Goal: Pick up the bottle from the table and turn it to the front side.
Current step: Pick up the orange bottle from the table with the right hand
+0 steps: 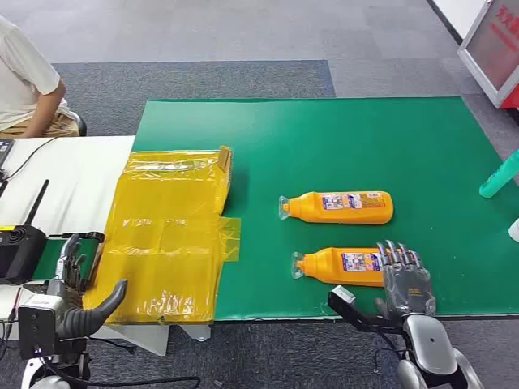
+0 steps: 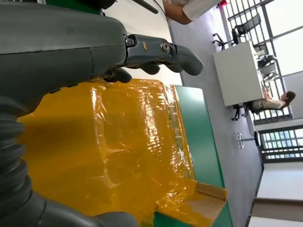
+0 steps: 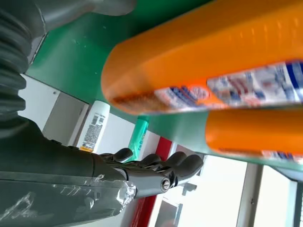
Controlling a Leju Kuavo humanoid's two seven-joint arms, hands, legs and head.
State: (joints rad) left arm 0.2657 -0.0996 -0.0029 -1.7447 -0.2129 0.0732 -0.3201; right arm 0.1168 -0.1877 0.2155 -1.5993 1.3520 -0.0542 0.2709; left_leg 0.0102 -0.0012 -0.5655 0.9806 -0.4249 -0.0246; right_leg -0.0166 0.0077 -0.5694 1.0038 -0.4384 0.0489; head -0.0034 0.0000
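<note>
Two orange bottles lie on their sides on the green surface [image 1: 428,146], caps pointing toward the yellow plastic sheet [image 1: 165,235], each with a label patch facing up. The nearer bottle [image 1: 343,266] is the likely target, since the right hand [image 1: 407,279] sits at its base end with fingers spread wide and nothing in them, apparently lined up to close around the body. In the right wrist view the bottle's rounded base [image 3: 118,80] fills the space just beside the open fingers [image 3: 171,165], so the grasp is not yet made. The farther bottle [image 1: 340,207] lies parallel and well apart, out of the way. The left hand [image 1: 73,267] is raised beside the yellow sheet, fingers loosely apart and empty, probably parked so it does not interfere. A person [image 1: 27,81] sits at the far left corner.
</note>
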